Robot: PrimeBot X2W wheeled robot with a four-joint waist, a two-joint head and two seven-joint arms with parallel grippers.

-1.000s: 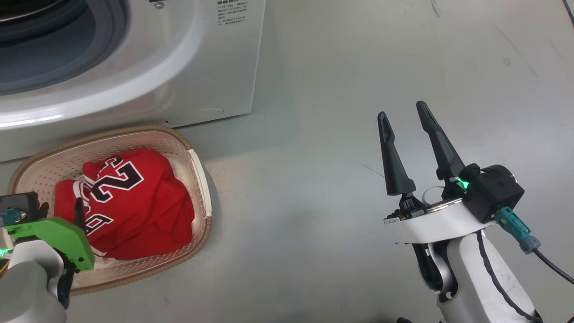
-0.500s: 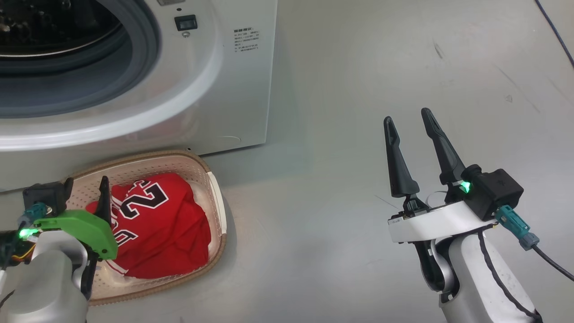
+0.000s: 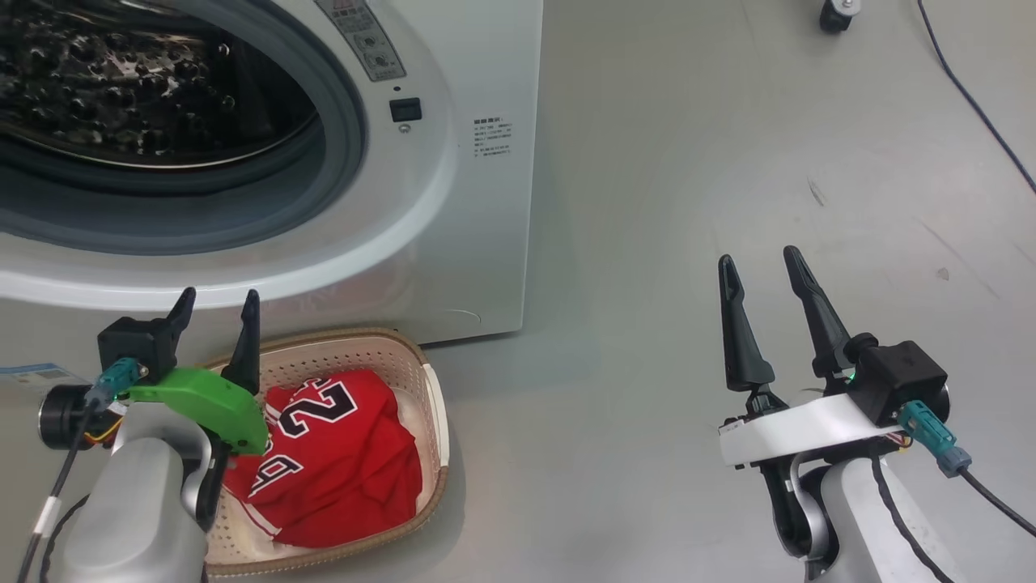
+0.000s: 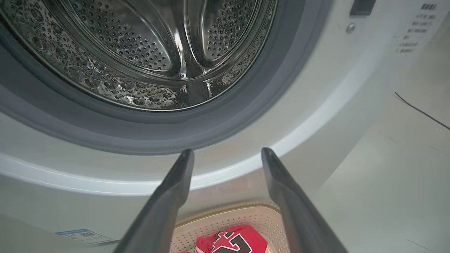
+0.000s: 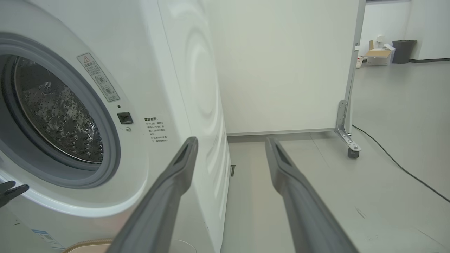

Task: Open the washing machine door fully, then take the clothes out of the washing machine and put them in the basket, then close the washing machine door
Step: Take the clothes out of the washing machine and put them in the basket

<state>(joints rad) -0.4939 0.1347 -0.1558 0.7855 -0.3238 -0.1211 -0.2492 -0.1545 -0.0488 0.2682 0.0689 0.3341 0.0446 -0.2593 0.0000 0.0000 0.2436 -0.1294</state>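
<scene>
Washing machine (image 3: 453, 202) with open, bare drum (image 4: 140, 52); basket (image 3: 405, 344) loaded; door closing judged the step left.

The basket is set on the floor (image 3: 647, 243) just before the machine, a red jersey (image 3: 340, 453) heaped inside. The left tool (image 3: 218, 295) is held open and empty above the basket's left rim, fingers aimed at the drum mouth. The right tool (image 3: 758, 259) is spread empty over open floor, well apart. A latch socket (image 3: 405, 109) is placed right of the opening, so a door hinged left, nearer the left tool, is presumed.

floor (image 3: 647, 243): grey | standing on it: washing machine (image 3: 486, 227), basket (image 3: 356, 360)
</scene>
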